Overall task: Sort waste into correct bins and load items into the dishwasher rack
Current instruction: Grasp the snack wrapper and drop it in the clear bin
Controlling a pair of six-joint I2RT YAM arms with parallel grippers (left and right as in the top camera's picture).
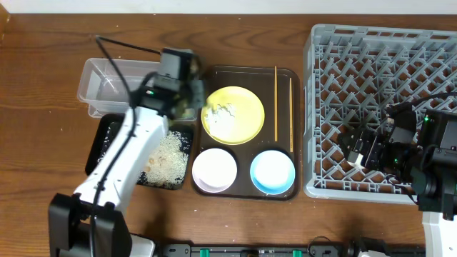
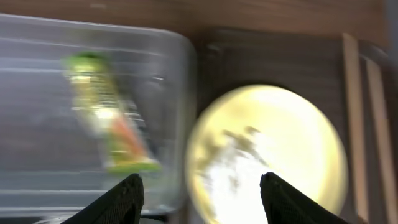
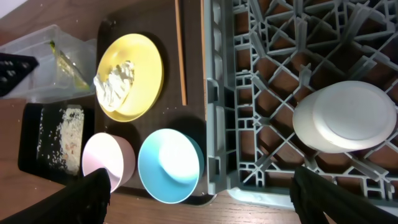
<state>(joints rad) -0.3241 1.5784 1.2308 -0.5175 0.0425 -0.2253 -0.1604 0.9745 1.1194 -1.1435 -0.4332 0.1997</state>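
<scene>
The green-yellow wrapper (image 2: 109, 118) lies in the clear tub (image 1: 107, 82), beside the black tray (image 1: 114, 139) holding rice scraps (image 1: 168, 153). A crumpled tissue (image 1: 223, 111) sits on the yellow plate (image 1: 239, 118). The white bowl (image 1: 214, 170), the blue bowl (image 1: 272, 171) and two chopsticks (image 1: 276, 103) lie on the brown serving tray. My left gripper (image 2: 202, 193) is open and empty over the gap between tub and plate (image 2: 267, 155); its view is blurred. My right gripper (image 3: 202, 199) is open and empty above the grey rack's (image 1: 385, 43) near-left part.
The brown serving tray (image 1: 246, 191) sits between the bins and the rack. A white round dish (image 3: 345, 115) lies in the rack (image 3: 249, 93). My left arm (image 1: 121, 164) crosses over the black tray. The tissue (image 3: 115, 81) and blue bowl (image 3: 171, 165) show in the right wrist view.
</scene>
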